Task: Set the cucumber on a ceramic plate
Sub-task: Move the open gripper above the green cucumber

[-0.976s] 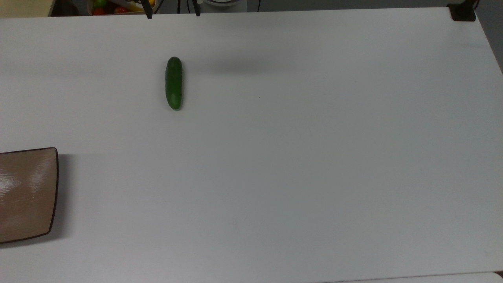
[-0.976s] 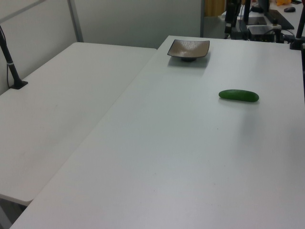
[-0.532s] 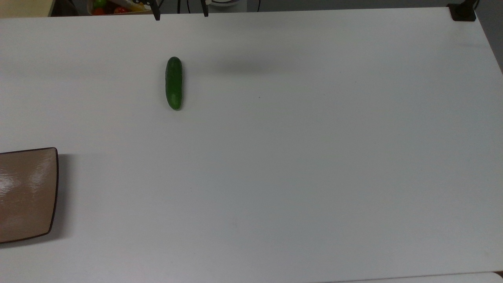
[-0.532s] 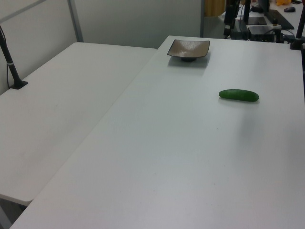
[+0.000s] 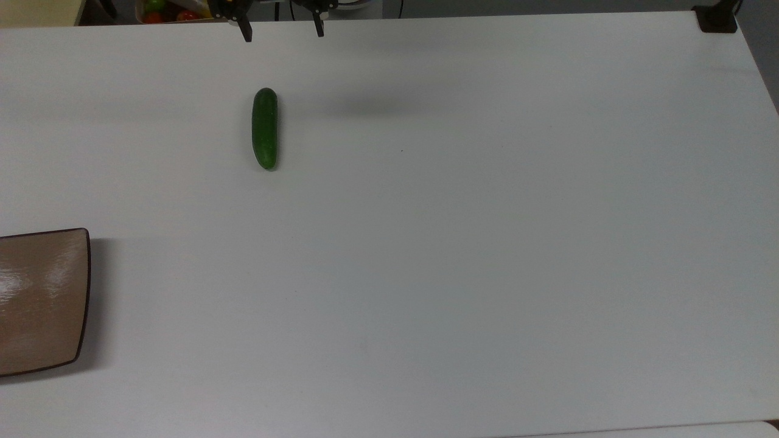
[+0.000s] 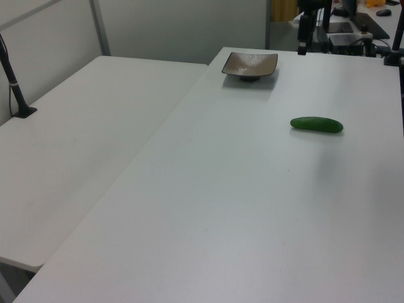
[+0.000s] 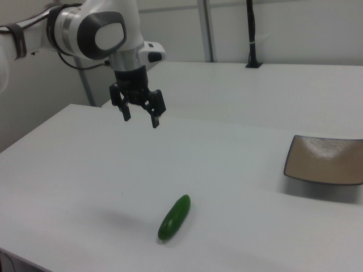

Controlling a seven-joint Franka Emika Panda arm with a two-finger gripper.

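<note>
On the white table (image 5: 462, 243) lies a glossy dark green cucumber (image 5: 265, 128); the frame crops the ceramic plate (image 5: 39, 301); the gripper (image 7: 140, 118) hangs spread, empty.

Glossy ceramic plate (image 7: 324, 160) (brown glaze), smooth shiny cucumber (image 7: 174, 217), matt white table (image 5: 462, 243).

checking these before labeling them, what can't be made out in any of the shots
- Ceramic plate: the top view's left edge cuts it off; the part past that edge is hidden.
- Pincer: the top view's upper edge shows just the fingertips. In the right view it hangs open above the table.
- Cucumber: its underside is hidden against the table.
- Colourful items past the table's far edge, top view: cropped, too small to identify.
</note>
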